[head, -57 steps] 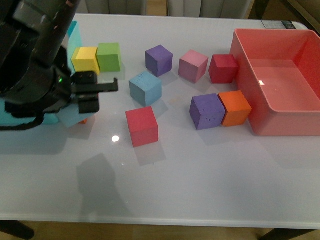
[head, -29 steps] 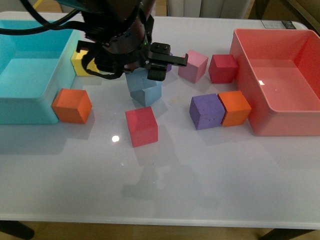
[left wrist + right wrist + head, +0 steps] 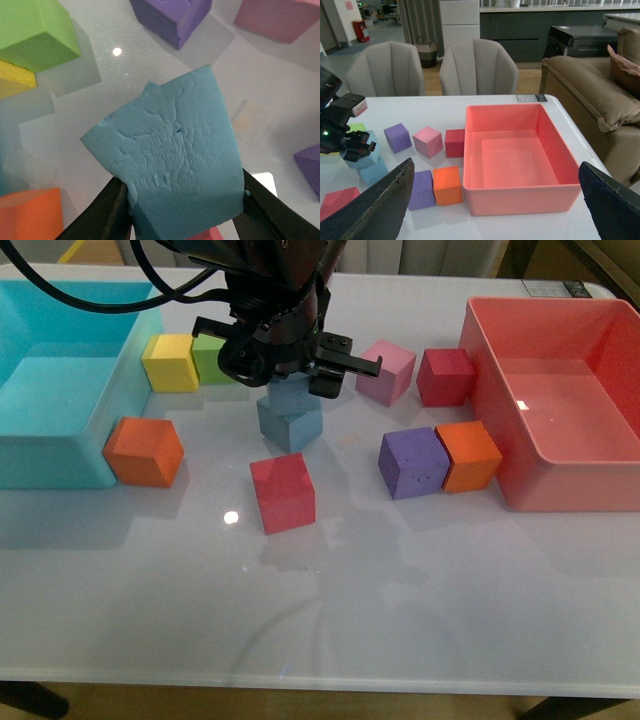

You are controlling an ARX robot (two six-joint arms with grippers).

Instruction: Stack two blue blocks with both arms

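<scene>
Blue block (image 3: 288,397) (left tool's (image 3: 185,212)) now atop twin (image 3: 292,430)

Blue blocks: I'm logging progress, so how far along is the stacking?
Done: the upper blue block looks set on the lower blue block. In hand: the left gripper clamps the upper one. Left: release and withdraw. The right gripper is open, away from the stack.

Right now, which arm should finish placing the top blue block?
Left. The left gripper is shut on the upper blue block, directly over the lower blue block. The right gripper hangs open and empty, off on the red bin's side, away from both.
</scene>
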